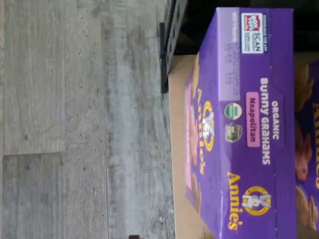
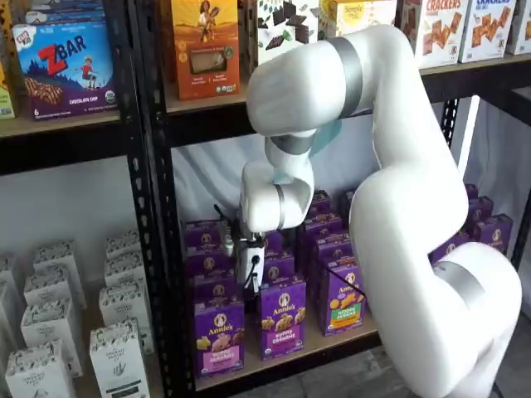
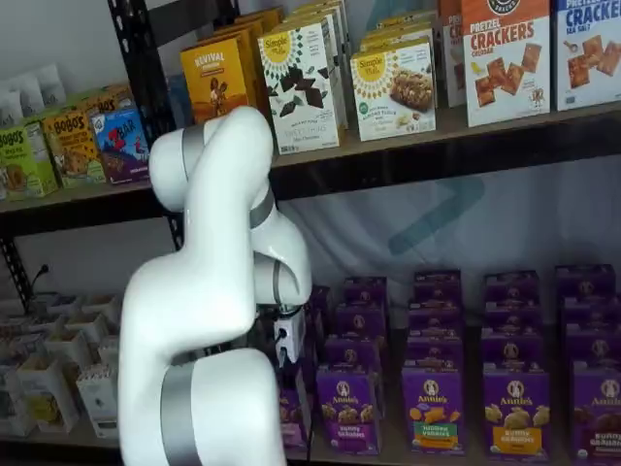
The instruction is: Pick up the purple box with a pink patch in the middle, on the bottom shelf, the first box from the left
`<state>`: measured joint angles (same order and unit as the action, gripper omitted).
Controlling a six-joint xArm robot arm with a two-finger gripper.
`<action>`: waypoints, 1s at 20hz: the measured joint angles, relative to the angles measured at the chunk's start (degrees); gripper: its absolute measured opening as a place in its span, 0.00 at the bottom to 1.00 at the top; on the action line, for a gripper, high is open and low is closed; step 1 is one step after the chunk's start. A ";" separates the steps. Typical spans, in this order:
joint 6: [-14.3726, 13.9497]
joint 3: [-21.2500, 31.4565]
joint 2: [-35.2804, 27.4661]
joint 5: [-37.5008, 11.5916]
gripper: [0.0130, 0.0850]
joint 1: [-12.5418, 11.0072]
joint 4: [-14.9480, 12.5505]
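Note:
The purple box (image 2: 219,335) is the left front Annie's box on the bottom shelf (image 2: 325,342), with a pink patch low on its front. The wrist view looks down on its top (image 1: 244,124), which reads Bunny Grahams with a pink Neapolitan tag, and shows the tan shelf board (image 1: 177,164) at its front. My gripper (image 2: 250,282) hangs just above and slightly right of this box. Its fingers show no clear gap, so I cannot tell its state. In a shelf view the gripper (image 3: 285,342) is by the arm, and the box (image 3: 292,416) is mostly hidden behind it.
More purple Annie's boxes stand to the right: one with a purple-white patch (image 2: 281,318) and one with a green patch (image 2: 341,298), with rows behind. A black post (image 2: 148,249) stands left of the box. White cartons (image 2: 116,348) fill the neighbouring shelf. Grey wood floor (image 1: 75,124) lies below.

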<state>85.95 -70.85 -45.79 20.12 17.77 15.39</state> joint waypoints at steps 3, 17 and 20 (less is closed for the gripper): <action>-0.18 -1.44 -1.05 0.45 1.00 0.16 0.01; -6.43 -8.66 -7.16 2.18 1.00 1.87 -4.87; -7.65 -9.72 -8.62 1.46 1.00 2.48 -5.59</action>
<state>78.30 -80.57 -54.41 21.58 20.25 9.80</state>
